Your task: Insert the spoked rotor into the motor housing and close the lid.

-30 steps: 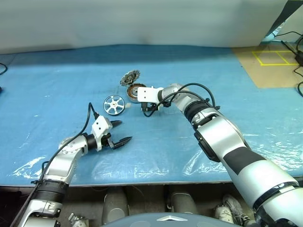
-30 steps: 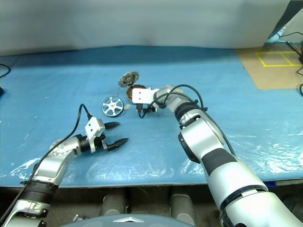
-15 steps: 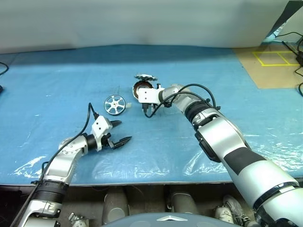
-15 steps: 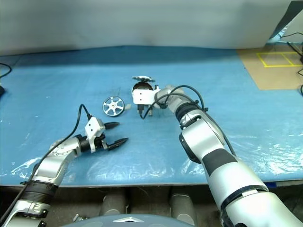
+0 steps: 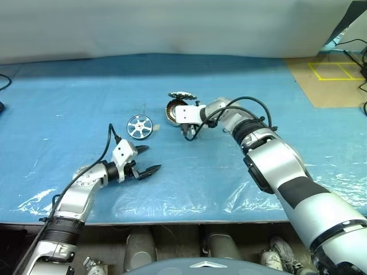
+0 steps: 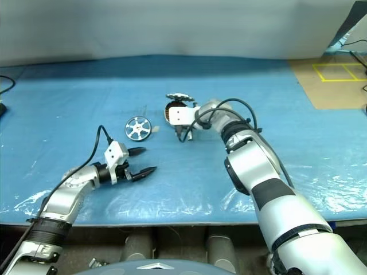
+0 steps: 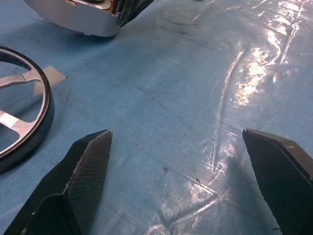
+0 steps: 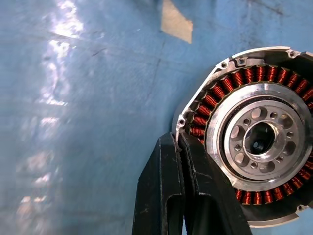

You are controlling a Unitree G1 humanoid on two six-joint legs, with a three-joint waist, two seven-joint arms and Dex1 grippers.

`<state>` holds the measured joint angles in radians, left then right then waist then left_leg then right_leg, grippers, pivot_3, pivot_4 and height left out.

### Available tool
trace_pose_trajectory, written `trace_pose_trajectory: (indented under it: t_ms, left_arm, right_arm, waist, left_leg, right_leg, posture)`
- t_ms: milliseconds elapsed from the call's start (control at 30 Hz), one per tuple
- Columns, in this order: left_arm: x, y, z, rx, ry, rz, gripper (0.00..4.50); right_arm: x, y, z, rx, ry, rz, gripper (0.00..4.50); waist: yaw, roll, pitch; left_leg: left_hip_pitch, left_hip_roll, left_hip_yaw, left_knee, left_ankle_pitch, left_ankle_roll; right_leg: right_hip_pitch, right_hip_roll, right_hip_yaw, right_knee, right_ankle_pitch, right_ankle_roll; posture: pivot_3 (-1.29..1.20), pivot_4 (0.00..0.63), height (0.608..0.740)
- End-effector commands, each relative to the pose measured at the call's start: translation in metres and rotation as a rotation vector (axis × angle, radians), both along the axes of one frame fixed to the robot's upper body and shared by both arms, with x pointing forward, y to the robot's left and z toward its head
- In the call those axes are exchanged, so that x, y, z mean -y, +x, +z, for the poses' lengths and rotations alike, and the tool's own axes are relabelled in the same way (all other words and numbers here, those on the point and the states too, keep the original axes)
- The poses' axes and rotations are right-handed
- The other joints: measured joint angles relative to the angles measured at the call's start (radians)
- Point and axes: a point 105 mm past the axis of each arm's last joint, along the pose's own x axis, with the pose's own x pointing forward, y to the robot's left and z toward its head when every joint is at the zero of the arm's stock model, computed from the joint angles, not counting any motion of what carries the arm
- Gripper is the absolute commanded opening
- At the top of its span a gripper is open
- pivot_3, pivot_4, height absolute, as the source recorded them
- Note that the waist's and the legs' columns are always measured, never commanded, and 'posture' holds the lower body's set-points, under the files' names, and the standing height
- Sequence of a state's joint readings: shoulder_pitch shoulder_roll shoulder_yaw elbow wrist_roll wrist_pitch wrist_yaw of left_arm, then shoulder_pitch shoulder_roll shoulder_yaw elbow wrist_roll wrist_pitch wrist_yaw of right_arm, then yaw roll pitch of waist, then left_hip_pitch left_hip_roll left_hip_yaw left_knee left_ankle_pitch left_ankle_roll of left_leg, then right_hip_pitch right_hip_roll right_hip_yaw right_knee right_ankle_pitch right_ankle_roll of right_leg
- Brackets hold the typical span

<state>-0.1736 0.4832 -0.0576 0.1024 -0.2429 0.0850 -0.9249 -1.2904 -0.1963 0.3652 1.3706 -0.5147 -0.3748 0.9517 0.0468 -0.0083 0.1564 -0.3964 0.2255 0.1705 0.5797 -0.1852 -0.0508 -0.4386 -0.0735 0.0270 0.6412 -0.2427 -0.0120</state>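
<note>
The counter (image 5: 69, 97) is covered with a blue sheet, glossy and wrinkled toward its near edge. The rotor (image 5: 139, 126) lies flat around the middle of the counter, a little toward the left edge, with a small pale tape scrap (image 5: 156, 129) just beside it. To its right, toward the far edge, the housing (image 5: 174, 110) lies flat on its base, its copper winding ring and silver centre facing up; in the right wrist view the windings and the holed hub (image 8: 258, 138) are plain to see. A toothed silver disc (image 5: 181, 96) sits at the top of the housing; whether it rests on the rim or lies just behind cannot be told. The right claw (image 8: 182, 147) is closed, its two black fingers (image 8: 164, 186) pressed together with their tips at the housing's rim, next to the windings; whether they pinch the rim itself cannot be told. The left claw (image 5: 147, 160) is wide open and holds nothing, hovering low over bare sheet nearer the front edge than the rotor, well apart from the housing. In the left wrist view the rotor's dark rim (image 7: 34, 122) lies just beyond one fingertip (image 7: 93, 152), not touching it.
</note>
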Motion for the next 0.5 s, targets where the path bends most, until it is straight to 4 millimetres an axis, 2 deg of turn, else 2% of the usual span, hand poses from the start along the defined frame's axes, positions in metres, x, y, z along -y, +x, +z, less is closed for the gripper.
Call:
trace_pose_trajectory:
  t_ms: [33,267,500]
  left_arm:
    - [0.006,0.002,0.006,0.024,-0.01,-0.025,4.5]
    - [0.009,0.004,0.003,0.019,-0.013,-0.039,4.5]
    - [0.004,0.004,-0.004,0.006,-0.01,-0.041,4.5]
  right_arm:
    - [0.007,-0.004,0.014,-0.003,-0.048,0.083,0.04]
    - [0.022,-0.019,0.007,-0.081,-0.077,0.169,0.04]
    - [0.017,-0.043,-0.004,-0.115,0.035,0.19,0.04]
  waist:
    - [-0.001,0.0,0.0]
    - [-0.002,0.0,0.0]
    - [0.0,-0.001,0.0]
  left_leg:
    - [0.0,0.0,0.0,0.0,0.0,0.0]
    - [0.0,0.0,0.0,0.001,-0.001,0.006]
    - [0.0,0.0,0.0,0.001,-0.001,0.006]
  right_leg:
    - [0.0,0.0,0.0,0.0,0.0,0.0]
    - [0.0,0.0,0.0,0.0,0.0,0.0]
    - [0.0,0.0,0.0,0.0,0.0,0.0]
  posture:
    - [0.0,0.15,0.74]
    - [0.0,0.15,0.74]
    - [0.0,0.15,0.74]
